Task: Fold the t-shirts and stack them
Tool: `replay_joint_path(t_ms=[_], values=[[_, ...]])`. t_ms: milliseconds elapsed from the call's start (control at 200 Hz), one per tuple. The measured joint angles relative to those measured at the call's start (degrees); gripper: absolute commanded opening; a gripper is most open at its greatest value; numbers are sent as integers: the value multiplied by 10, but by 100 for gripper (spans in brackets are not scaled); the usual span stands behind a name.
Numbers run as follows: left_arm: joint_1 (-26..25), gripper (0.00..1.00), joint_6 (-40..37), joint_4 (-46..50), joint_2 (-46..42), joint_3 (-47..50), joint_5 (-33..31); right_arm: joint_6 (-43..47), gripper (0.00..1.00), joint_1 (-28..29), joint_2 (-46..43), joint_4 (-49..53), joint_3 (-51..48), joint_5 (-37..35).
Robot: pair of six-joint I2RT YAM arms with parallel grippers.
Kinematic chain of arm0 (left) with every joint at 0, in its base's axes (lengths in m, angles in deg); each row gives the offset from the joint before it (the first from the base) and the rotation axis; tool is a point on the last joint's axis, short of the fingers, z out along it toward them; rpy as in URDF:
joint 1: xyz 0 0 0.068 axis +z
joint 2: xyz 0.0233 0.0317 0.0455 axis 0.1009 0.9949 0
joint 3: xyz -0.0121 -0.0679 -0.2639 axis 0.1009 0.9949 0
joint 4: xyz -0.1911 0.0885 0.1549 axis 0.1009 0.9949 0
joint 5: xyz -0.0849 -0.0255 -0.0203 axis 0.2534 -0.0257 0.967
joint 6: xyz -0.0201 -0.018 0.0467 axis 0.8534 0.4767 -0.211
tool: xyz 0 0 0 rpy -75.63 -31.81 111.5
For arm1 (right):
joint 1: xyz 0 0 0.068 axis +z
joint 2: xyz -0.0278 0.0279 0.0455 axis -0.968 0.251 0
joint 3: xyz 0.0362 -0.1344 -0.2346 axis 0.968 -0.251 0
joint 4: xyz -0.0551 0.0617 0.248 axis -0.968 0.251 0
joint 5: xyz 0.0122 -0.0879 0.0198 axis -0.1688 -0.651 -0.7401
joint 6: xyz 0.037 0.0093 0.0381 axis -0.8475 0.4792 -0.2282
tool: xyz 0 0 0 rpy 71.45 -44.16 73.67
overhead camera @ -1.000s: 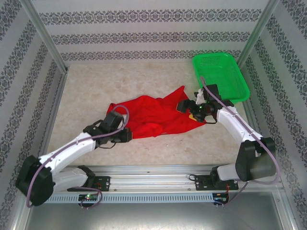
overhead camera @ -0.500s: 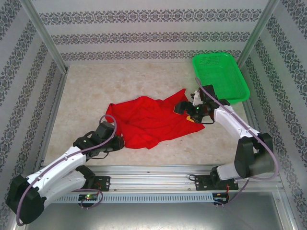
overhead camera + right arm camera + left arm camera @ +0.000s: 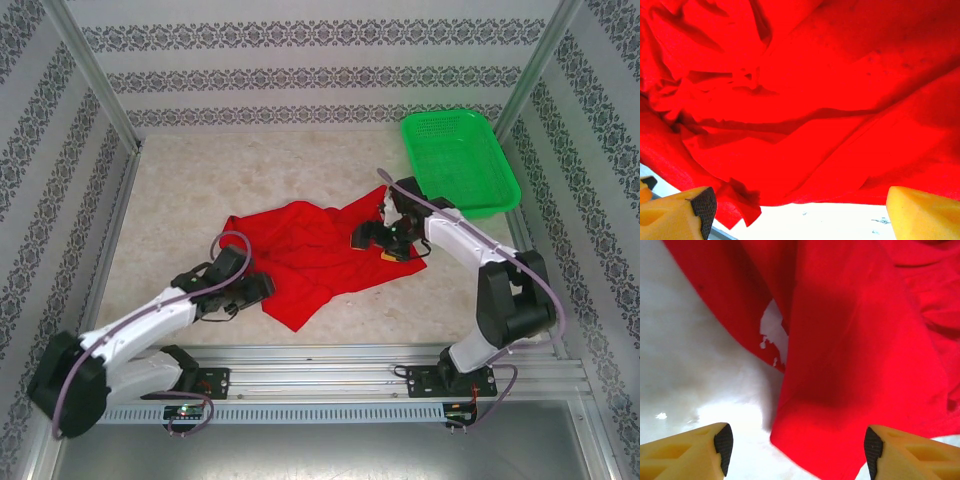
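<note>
Red t-shirt [image 3: 320, 255] lay crumpled mid-frame on the table [image 3: 200, 190], every fold and the stacking undone. Left gripper [image 3: 262, 287] at its lower corner, right gripper [image 3: 365, 238] at its right edge, both gaped empty.

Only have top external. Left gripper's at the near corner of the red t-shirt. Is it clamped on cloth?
Observer: No. The left wrist view shows the left gripper open, with the red t-shirt corner lying on the table between its fingers, not pinched.
Operator: Other arm?
Observer: The right gripper is open too. In the right wrist view its fingers are wide apart, the shirt's edge is just ahead of them, and there is bare table between the tips.
Operator: Cloth flat there?
Observer: No. The right wrist view shows it creased and bunched toward the upper left.
</note>
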Motion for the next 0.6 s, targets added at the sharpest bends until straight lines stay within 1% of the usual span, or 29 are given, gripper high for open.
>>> replay_joint_path(t_ms=[80,135,205,325,385,430,495,600], values=[[0,62,7,-9,48,-14,7,4,87,11,10,5,4,-8],[1,56,9,-14,71,-23,9,6,86,16,15,9,4,-11],[3,42,11,-23,99,-32,9,6,86,16,16,11,4,-13],[20,23,1,-47,154,-46,15,6,85,16,16,11,4,-15],[34,16,-8,-49,190,-67,18,6,85,16,16,11,4,-15],[40,12,-20,-50,215,-90,22,7,85,16,16,12,4,-16],[46,10,-40,-49,245,-132,28,8,84,16,16,12,4,-17],[46,10,-71,-45,255,-200,39,10,84,15,16,13,3,-21]])
